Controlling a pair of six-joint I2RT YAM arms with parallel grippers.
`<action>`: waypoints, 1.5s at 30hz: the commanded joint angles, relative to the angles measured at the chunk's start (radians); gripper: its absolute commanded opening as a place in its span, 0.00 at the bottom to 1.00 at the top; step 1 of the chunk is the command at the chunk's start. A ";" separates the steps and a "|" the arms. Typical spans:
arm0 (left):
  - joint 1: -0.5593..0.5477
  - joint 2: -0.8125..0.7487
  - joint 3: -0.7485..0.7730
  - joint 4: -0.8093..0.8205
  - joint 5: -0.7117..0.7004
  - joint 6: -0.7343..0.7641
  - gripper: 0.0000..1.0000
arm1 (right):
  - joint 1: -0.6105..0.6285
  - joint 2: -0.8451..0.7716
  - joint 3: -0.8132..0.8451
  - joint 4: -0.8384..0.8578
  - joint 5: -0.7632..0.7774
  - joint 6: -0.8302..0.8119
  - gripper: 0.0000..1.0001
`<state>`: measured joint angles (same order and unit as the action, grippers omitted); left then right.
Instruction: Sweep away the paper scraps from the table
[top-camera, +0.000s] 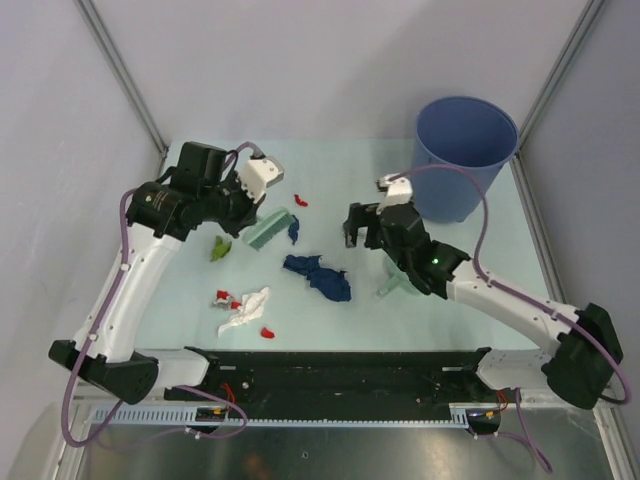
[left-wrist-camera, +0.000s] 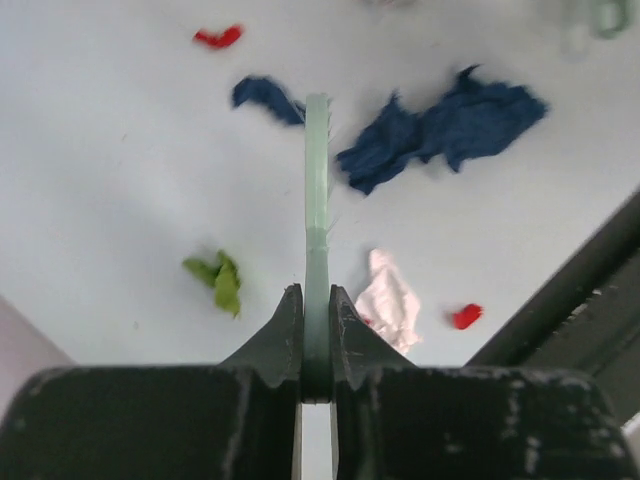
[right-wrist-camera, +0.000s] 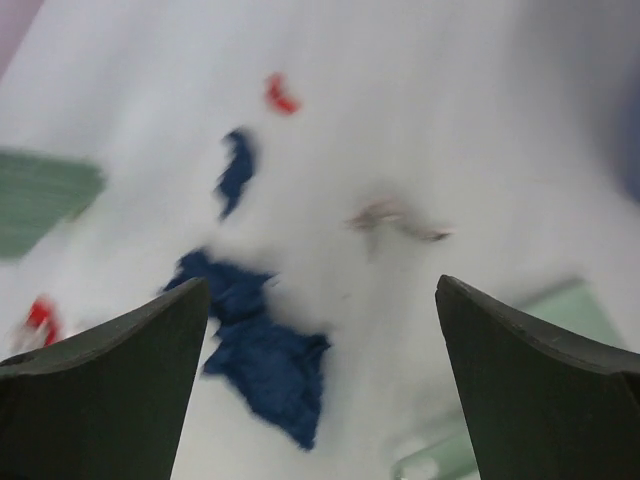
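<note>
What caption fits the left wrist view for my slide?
Left pincer shut on thin pale green plastic brush amid scattered crumpled paper scraps.

Robotics lab test cell: plain grey panel walls (top-camera: 330, 60) on metal posts (top-camera: 120, 70) enclose a pale green table (top-camera: 400, 325). A cabled left arm (top-camera: 130, 290) and right arm (top-camera: 500, 295) are bolted to its black rail (top-camera: 340, 370).
</note>
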<state>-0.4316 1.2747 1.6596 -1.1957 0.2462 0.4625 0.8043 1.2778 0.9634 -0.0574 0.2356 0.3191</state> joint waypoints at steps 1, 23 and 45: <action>0.054 -0.012 -0.052 0.122 -0.093 -0.027 0.00 | 0.036 -0.096 0.005 -0.055 0.660 0.168 1.00; 0.063 -0.092 -0.205 0.265 -0.099 -0.041 0.00 | 0.072 0.130 0.066 -0.952 0.452 1.416 0.97; 0.073 -0.129 -0.227 0.269 -0.122 -0.004 0.00 | 0.096 0.227 -0.023 -0.707 0.341 0.978 0.44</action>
<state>-0.3691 1.1831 1.4319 -0.9627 0.1329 0.4355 0.8707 1.5917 0.9993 -0.7986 0.5331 1.4208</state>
